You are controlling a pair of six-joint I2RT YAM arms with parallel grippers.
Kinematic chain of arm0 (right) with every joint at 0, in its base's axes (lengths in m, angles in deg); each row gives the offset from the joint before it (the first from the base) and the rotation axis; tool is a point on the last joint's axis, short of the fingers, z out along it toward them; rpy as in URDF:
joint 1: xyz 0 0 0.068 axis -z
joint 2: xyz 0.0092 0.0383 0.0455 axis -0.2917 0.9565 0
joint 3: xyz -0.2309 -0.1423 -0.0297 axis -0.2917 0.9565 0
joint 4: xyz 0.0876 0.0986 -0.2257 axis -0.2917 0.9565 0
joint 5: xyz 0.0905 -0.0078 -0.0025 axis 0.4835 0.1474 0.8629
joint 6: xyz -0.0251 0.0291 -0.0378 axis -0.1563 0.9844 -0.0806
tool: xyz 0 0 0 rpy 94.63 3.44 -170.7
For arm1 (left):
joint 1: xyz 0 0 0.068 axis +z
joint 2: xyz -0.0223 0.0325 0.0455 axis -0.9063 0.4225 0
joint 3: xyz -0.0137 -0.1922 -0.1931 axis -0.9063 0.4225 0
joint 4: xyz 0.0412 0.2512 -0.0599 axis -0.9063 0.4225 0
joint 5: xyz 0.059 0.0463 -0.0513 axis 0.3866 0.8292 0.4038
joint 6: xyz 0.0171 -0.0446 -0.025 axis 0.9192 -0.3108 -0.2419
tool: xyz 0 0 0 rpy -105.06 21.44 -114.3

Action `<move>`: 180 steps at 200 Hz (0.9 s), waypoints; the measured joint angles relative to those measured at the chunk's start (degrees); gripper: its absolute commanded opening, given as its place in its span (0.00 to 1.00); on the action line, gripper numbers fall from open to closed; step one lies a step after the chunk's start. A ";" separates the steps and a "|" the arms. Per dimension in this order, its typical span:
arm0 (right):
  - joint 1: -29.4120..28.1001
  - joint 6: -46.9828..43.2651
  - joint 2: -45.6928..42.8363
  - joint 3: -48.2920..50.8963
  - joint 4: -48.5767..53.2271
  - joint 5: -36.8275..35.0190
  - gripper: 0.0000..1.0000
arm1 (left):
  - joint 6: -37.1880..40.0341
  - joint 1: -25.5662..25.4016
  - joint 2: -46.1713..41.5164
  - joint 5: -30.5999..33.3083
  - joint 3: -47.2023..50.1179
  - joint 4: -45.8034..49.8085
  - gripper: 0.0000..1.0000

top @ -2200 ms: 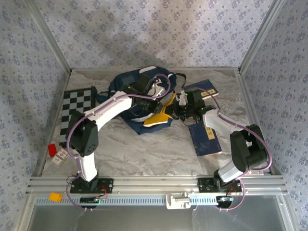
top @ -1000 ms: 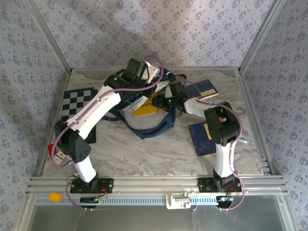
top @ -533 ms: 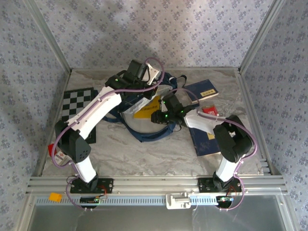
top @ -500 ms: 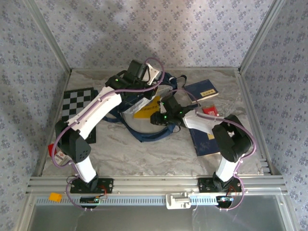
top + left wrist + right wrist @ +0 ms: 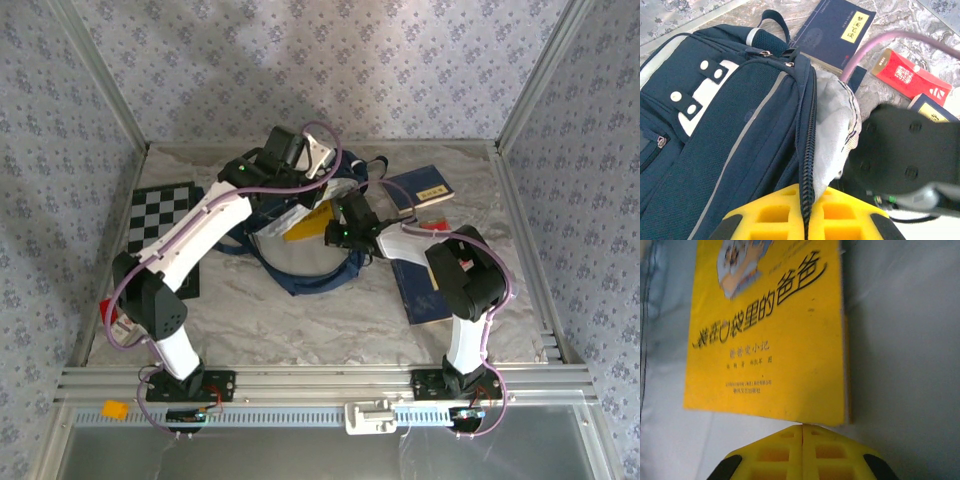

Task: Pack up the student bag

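Navy blue striped fabric backpack [image 5: 725,130] lies rear-centre on the marble tabletop [image 5: 300,320], long axis left–right, handle end rightward. Left claw [image 5: 807,220] clamps its zipper edge. Right claw [image 5: 802,452], fingers together, sits just beside a yellow paperback book [image 5: 770,340].

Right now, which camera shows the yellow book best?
The right wrist view: the yellow book sits close up, cover text legible. The top external view gives a small yellow sliver inside the student bag.

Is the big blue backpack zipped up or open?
Open. The student bag has its zipper parted, its pale lining gapes, and a yellow book lies inside against that lining.
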 measured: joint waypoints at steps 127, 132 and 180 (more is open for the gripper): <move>3.30 -0.76 -33.03 12.44 17.84 1.20 0.28 | -3.28 -1.51 -4.39 0.52 16.96 -3.82 0.09; 4.26 -0.76 -33.88 12.48 19.85 0.96 0.30 | -3.98 -1.81 -4.39 0.63 17.86 -4.17 0.11; 18.84 0.31 -38.60 15.21 37.35 -0.48 0.56 | -14.78 -6.64 -4.50 1.07 21.55 -6.14 0.37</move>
